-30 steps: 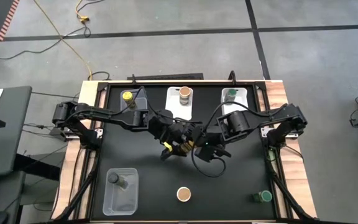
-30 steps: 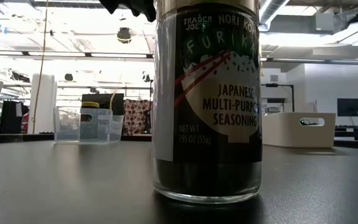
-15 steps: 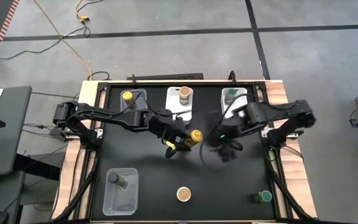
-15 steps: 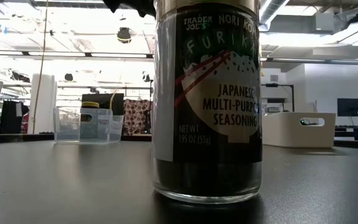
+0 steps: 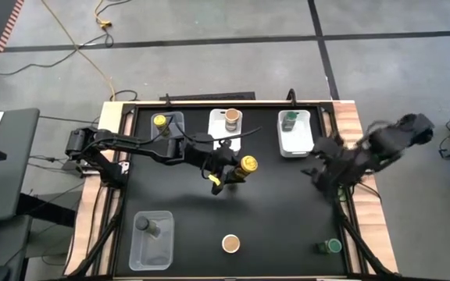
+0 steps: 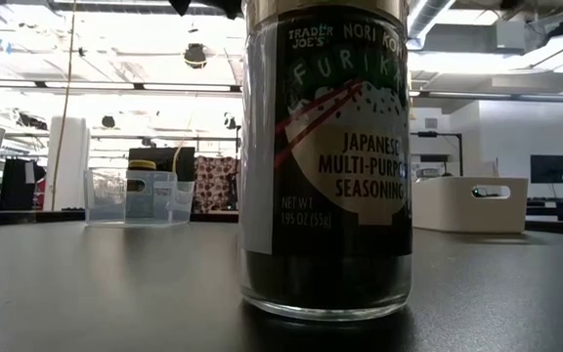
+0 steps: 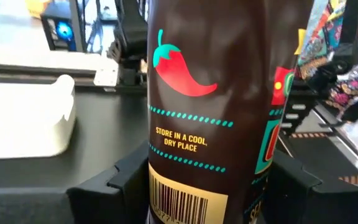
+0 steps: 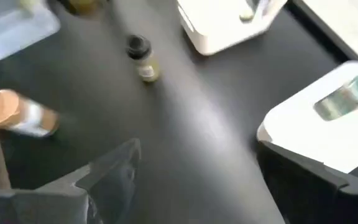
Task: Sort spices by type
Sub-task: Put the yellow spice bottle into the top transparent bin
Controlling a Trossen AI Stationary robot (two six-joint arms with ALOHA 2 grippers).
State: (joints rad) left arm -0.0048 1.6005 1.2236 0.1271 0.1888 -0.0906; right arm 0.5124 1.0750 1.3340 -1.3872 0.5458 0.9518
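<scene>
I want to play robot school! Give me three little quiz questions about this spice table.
1. True or false: the left pincer holds a yellow-topped round spice jar.
2. What colour top has the jar in the white rectangular plastic bin at the table's back right? A) green B) dark grey C) yellow
3. Fill in: the right pincer, empty, has its fingers ____.

Key: 1 true. 2 A, the green-topped jar. 3 open.

Two dark jointed arms, black cables looped alongside; chunky black tool fingers (image 7: 123, 186).
</scene>
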